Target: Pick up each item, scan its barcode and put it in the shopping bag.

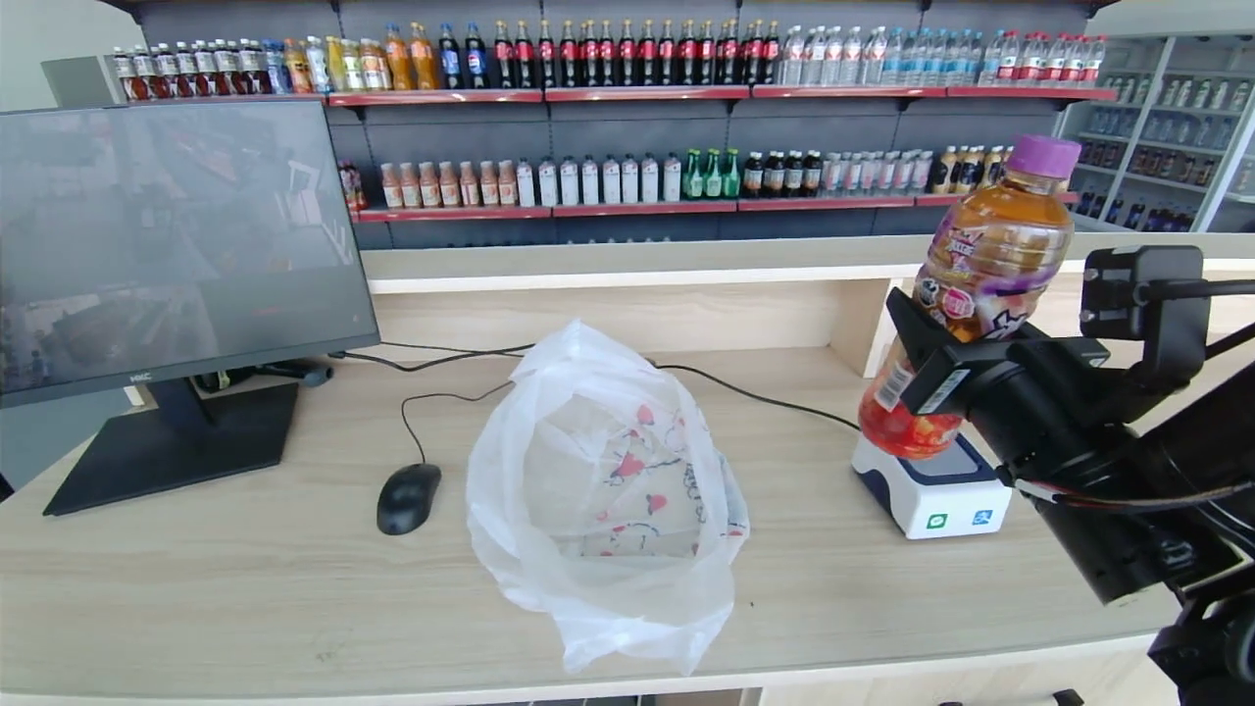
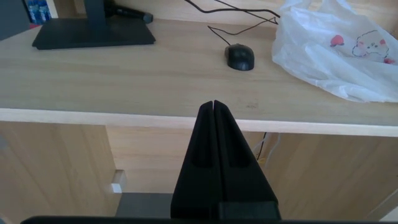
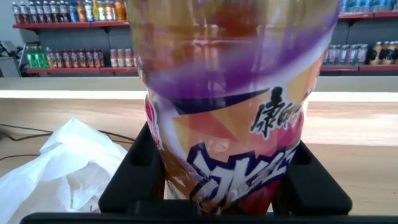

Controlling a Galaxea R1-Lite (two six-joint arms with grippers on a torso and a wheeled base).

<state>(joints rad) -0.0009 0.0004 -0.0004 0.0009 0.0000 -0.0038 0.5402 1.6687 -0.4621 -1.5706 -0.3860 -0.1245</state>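
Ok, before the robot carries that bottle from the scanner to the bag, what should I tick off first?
1. Grip: right gripper shut around the middle of the purple-capped drink bottle: ok.
2. Bottle's base over the barcode scanner: ok.
3. Barcode actually read: cannot tell.
4. Shopping bag lying on the counter with its mouth open: ok.
5. Left gripper out of the path, shut, low in front of the counter edge: ok.
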